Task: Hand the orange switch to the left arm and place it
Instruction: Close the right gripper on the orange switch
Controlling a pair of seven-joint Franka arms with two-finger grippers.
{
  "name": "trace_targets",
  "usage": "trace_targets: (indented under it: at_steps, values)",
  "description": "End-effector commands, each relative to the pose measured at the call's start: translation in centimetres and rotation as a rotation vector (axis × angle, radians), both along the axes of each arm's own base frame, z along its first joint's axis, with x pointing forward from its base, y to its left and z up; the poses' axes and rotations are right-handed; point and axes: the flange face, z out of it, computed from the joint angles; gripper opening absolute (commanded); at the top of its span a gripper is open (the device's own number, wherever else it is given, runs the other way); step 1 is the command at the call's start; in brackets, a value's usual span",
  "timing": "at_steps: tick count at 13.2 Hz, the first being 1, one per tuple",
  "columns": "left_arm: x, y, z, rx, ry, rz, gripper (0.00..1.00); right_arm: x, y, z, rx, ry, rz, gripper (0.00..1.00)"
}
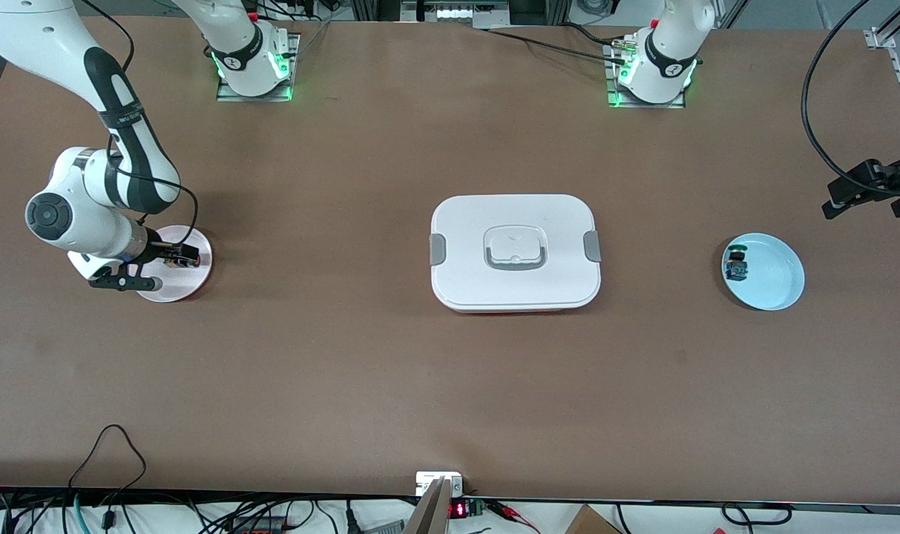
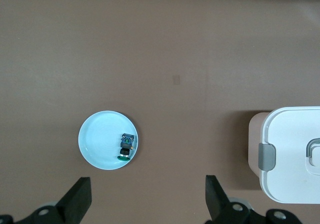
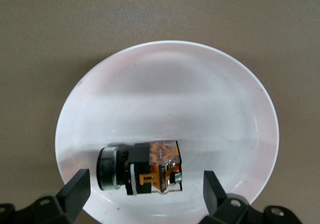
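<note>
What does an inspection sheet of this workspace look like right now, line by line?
Surface: brown table, bare between items.
Job's things: orange switch lies on its side in the pink plate at the right arm's end; white box mid-table, lid on.
Clutter: green-capped switch in the light blue plate at the left arm's end.
Grippers: right pincer open, low over the orange switch, straddling it; left pincer open, high over the table near the blue plate.
Cables: black cable loops at the table's near edge.
Surroundings: wiring and metal frame parts beyond the table's edges.
</note>
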Motion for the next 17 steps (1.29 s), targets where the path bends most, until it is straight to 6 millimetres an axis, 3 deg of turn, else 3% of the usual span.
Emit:
trace_targets:
  at_steps: [1,9,10,11,12,13,15,17]
  values:
    - [0.1,0.2,0.5,0.004,0.006,-0.008,1.0,-0.2,0.1,-0.9,0.002,-0.002,0.006,1.0]
    - [0.1,0.1,0.5,0.004,0.007,-0.009,1.0,-0.5,0.2,-2.2,0.003,0.02,0.012,0.99]
    - [0.1,0.2,0.5,0.004,0.007,-0.008,1.0,-0.5,0.2,-2.2,0.003,0.021,0.012,0.9]
    - [0.1,0.1,0.5,0.004,0.006,-0.009,1.0,-0.6,0.1,-2.3,0.003,0.026,0.012,0.7]
    - [0.1,0.1,0.5,0.004,0.006,-0.009,1.0,-0.6,0.1,-2.1,0.005,0.027,0.028,0.36]
    - [0.1,0.1,0.5,0.004,0.007,-0.009,1.0,-0.5,0.0,-1.8,0.01,0.024,0.054,0.18]
    - [0.1,0.1,0.5,0.004,0.006,-0.009,1.0,-0.4,0.0,-1.3,0.013,0.017,0.069,0.02]
    - [0.1,0.1,0.5,0.004,0.006,-0.009,1.0,-0.4,0.3,-0.9,0.018,0.027,0.076,0.01]
